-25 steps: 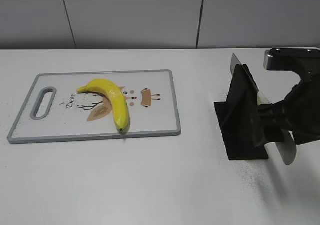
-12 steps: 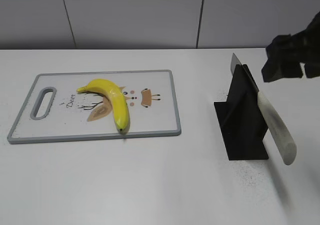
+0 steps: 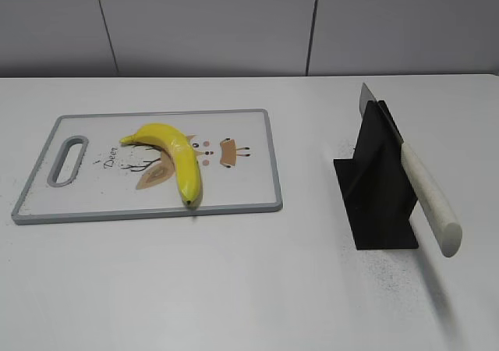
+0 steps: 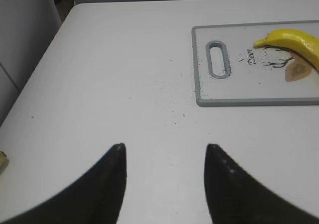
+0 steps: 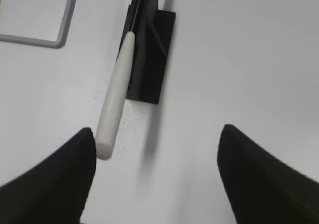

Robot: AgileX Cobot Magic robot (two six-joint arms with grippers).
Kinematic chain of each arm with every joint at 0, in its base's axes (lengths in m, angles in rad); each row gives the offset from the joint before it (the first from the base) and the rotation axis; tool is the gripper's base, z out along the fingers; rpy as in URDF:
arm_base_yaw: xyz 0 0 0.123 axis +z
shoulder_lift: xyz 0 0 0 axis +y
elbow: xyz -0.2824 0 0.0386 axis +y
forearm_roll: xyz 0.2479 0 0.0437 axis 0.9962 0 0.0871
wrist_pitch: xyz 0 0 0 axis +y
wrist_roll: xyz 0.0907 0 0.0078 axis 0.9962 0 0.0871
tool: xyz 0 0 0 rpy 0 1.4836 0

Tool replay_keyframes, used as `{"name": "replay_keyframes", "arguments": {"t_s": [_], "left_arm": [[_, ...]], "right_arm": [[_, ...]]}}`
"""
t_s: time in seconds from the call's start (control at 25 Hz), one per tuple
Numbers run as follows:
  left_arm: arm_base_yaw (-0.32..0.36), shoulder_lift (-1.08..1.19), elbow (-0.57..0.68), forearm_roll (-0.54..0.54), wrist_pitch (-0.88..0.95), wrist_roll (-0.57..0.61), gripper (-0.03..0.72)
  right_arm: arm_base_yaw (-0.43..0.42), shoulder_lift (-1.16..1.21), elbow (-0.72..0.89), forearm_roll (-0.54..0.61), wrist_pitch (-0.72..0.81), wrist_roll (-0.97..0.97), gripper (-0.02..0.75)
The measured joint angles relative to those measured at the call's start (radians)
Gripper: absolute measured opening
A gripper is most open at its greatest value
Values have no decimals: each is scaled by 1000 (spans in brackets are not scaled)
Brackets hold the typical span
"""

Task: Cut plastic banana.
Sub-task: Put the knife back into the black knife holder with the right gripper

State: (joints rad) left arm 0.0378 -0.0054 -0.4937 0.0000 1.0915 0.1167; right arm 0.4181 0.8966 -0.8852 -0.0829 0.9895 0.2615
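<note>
Hovering wide open, right gripper [image 5: 154,157] holds nothing; knife [image 5: 115,100] handle ahead and left of it, blade in black stand [image 5: 149,50]. Left gripper [image 4: 164,152] also spread, empty; banana [image 4: 294,42] on cutting board [image 4: 204,69] ahead to its right. Banana probably light, rigid, slick: pin mid-body. Take knife by pale handle.

Bare worktop [image 3: 312,288] lies open in front of the board [image 3: 257,199] and between it and the black stand [image 3: 378,187]. The knife [image 3: 425,199] handle juts out from the stand toward the front, barring that side.
</note>
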Motion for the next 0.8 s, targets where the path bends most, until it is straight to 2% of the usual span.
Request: {"name": "replay_keyframes", "arguments": {"t_s": [0.32,0.6,0.8], "left_arm": [[0,0,0,0,0,0,490],[0,0,0,0,0,0,478],[0,0,0,0,0,0,472]], "right_arm": [[0,-428,249,-54,19,-3,597],[0,-736,318,-60,46,-3,596],[0,-854,372,-38,71,-56,596]]}}
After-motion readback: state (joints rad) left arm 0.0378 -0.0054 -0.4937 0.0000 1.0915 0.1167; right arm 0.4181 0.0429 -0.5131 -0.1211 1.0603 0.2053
